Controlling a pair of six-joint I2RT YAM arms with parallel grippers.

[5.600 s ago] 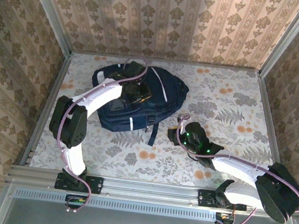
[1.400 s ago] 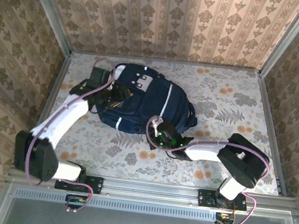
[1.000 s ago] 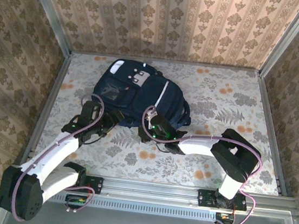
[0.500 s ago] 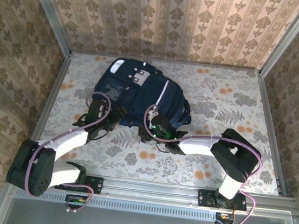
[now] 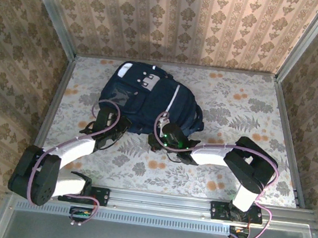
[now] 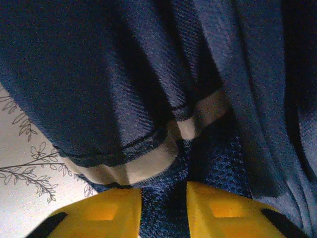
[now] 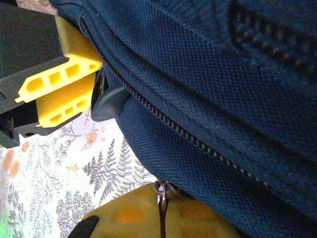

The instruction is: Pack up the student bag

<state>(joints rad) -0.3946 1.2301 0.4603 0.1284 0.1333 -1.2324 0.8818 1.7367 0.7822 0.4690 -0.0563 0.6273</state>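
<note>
The student bag [image 5: 149, 100], dark navy with white stripe trims, lies at the back left of the table, its grey-white buckle patch [image 5: 147, 83] facing up. My left gripper [image 5: 119, 128] is at the bag's near left edge. In the left wrist view its yellow fingers [image 6: 104, 210] stand a narrow gap apart, with navy mesh fabric between them just below a white trim [image 6: 133, 168]. My right gripper [image 5: 165, 137] is at the bag's near edge, shut [image 7: 161, 210] on the zipper pull [image 7: 160, 190] under the zipper line [image 7: 198, 141].
A floral cloth [image 5: 246, 118] covers the table, with open room on its right half and along the front. Metal rails [image 5: 50, 105] and wallpapered walls close in three sides. In the right wrist view the left gripper's yellow finger [image 7: 64, 79] is close by.
My left arm swung in to the bag's near left edge and its jaws opened a little wider. The right gripper moved in to the bag's near edge and shut.
</note>
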